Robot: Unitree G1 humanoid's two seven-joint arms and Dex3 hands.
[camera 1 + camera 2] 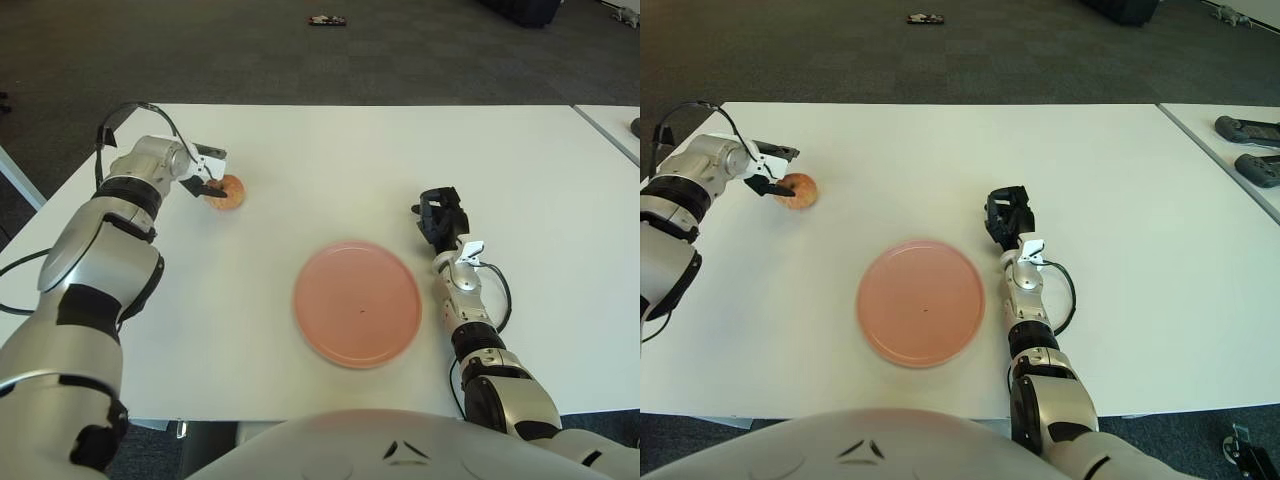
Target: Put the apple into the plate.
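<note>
A pink plate (357, 303) is lying low and centre in the frame, on the white table (330, 160), and it is holding nothing. Just to the right of it, the right hand (438, 216) is showing at centre right, its dark fingers curled together over the tabletop and gripping nothing; whether it is touching the table cannot be told.

Further up, in the upper left of the frame, the apple (225, 192) is sitting on the table, well apart from the plate. The left hand (205, 170) is reaching in from the left edge and is open at the apple's left side: one dark finger (777, 152) is reaching over the top of the fruit's left part. The fingers are fully spread, with the apple under the near one, and they are not gripping it.

At the far right edge, dark handheld devices (1246, 130) are lying on a second table. Beyond the table, a small dark object (327, 19) is lying on the grey floor at top centre.
</note>
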